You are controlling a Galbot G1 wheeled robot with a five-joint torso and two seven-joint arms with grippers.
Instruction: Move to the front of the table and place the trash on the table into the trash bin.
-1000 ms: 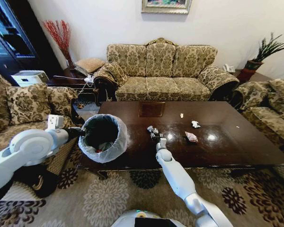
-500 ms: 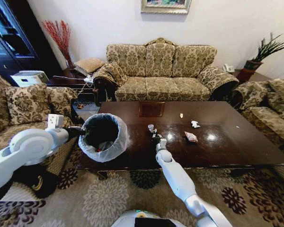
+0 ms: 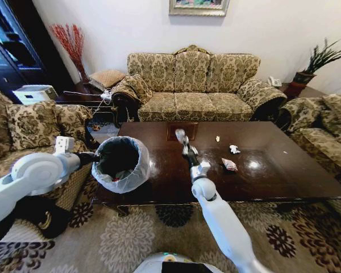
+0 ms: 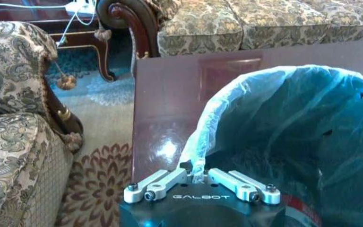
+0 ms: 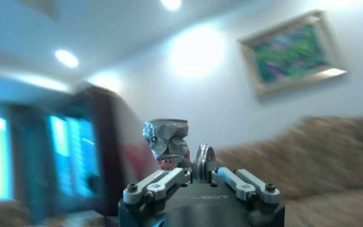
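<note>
- Your right gripper point(image 3: 180, 135) is up off the table point(image 3: 273, 176), raised over its middle, pinching a crushed silvery drink can with a bit of red print on it. In the right wrist view the can sticks up past the fingertips, caught by its lower end only.
- Your left gripper point(image 4: 199, 176) is clamped on the rim of the bin point(image 3: 123, 165), right on the white liner point(image 4: 245, 99), holding the bin at the table's left edge. The liner is thin and floppy, so I'd guess the rim can sag or slide out if you tug.
- The bin's mouth is open toward the table, with some stuff already at the bottom.
- Still lying on the table: a pinkish wrapper point(image 3: 229, 165) just right of the arm, a white scrap point(image 3: 235, 149) behind it, and a tiny pale bit point(image 3: 217, 139) farther back.
- Handling-wise, that can looks light and already dented, nothing fragile about it. It's slick though, and a grab at the tip could let it swing or slip, so easy on the wrist.
- The leftover bits look flat and flimsy. I'd take them from above at the bulkiest crumple, not by a thin edge.
</note>
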